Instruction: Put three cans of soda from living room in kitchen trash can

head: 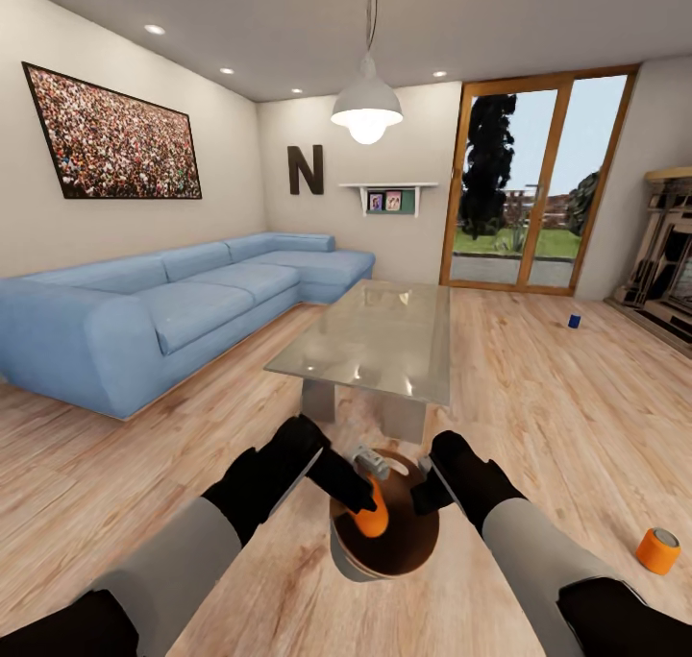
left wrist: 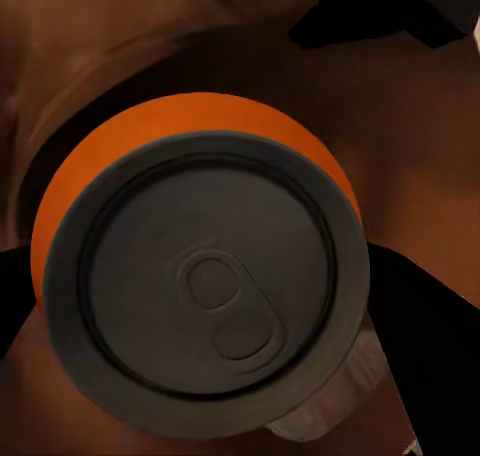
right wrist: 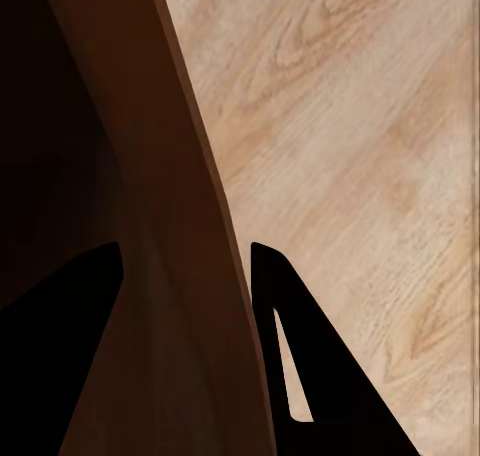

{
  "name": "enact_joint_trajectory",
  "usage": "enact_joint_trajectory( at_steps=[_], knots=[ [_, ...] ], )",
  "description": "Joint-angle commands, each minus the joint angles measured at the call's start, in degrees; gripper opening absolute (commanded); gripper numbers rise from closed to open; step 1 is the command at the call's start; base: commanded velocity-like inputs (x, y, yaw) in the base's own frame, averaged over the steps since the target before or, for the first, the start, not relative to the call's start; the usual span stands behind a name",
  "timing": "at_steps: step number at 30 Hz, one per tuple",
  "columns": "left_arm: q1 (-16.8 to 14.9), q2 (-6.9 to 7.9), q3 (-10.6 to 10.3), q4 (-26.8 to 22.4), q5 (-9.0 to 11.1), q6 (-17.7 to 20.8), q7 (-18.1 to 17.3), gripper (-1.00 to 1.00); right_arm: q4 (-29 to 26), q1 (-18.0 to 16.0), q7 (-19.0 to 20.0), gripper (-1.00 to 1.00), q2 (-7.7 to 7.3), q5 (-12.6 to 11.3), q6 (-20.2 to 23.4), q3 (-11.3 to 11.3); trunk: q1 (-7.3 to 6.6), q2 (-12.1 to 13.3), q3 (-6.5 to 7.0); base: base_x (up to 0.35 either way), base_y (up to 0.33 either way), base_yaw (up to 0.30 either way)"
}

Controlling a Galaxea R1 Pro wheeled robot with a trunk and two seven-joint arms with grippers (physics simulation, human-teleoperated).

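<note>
My left gripper is shut on an orange can of soda with a grey top, holding it inside the mouth of the tash can. The bin's orange-brown inner wall lies behind the can. My right gripper is shut on the bin's wall, one finger inside and the other outside. A second orange can lies on the wood floor to the right. A dark blue can stands far off by the fireplace. A small pale grey thing at the bin's far rim is unclear.
A glass coffee table stands directly ahead, close to the bin. A blue sofa runs along the left wall. The carved fireplace is at the right edge, with glass doors to its left. Open wood floor stretches to the right.
</note>
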Motion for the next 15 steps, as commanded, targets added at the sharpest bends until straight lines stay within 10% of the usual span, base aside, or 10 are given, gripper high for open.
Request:
enact_joint_trajectory(
  at_steps=[1, 15],
  knots=[
    [0.02, -0.12, -0.01, 0.25, -0.06, 0.0, 0.58, -1.0, -0.02, -0.03, 0.07, -1.0, 0.22, -1.44, 0.17, -0.09, -0.01, -0.01, 0.01, 0.0, 0.0, 0.0],
    [0.03, -1.26, -0.11, 3.75, -0.25, 0.0, 2.77, -1.0, -0.02, -0.03, -0.21, -1.0, 1.13, -1.36, 0.17, -0.07, -0.01, -0.01, 0.01, 0.0, 0.0, 0.0]
  ],
)
